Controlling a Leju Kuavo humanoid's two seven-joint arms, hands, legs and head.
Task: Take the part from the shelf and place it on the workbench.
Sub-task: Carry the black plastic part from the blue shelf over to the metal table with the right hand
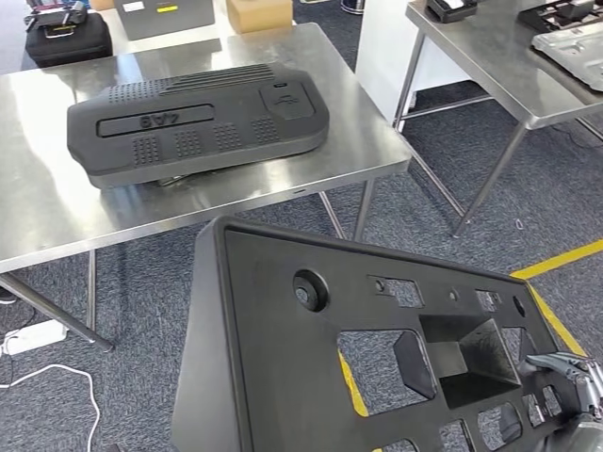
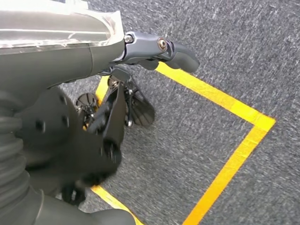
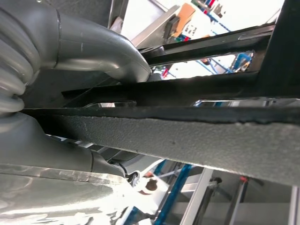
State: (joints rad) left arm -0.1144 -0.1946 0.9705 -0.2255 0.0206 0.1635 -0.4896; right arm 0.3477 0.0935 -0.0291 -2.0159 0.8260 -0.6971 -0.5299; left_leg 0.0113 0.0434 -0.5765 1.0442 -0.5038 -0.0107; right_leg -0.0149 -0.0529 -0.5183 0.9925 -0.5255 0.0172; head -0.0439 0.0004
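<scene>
I carry a big black plastic panel part [image 1: 285, 358] with many cut-outs low in the head view, in front of the steel workbench [image 1: 42, 188]. My right hand [image 1: 569, 377] grips the panel's right end. In the right wrist view its thumb [image 3: 106, 51] lies on one side of the panel's edge [image 3: 194, 136] and the rest of the hand on the other. The left wrist view shows my left hand [image 2: 116, 93] over the carpet, with its thumb [image 2: 166, 49] stretched away from the dark fingers and nothing between them.
A long black cover [image 1: 199, 122] lies across the workbench's middle. Behind it are a black case [image 1: 68, 38] and a cardboard box [image 1: 259, 14]. A second steel table [image 1: 497, 66] stands at right. A power strip [image 1: 32, 336] and yellow floor tape [image 1: 562, 259] mark the carpet.
</scene>
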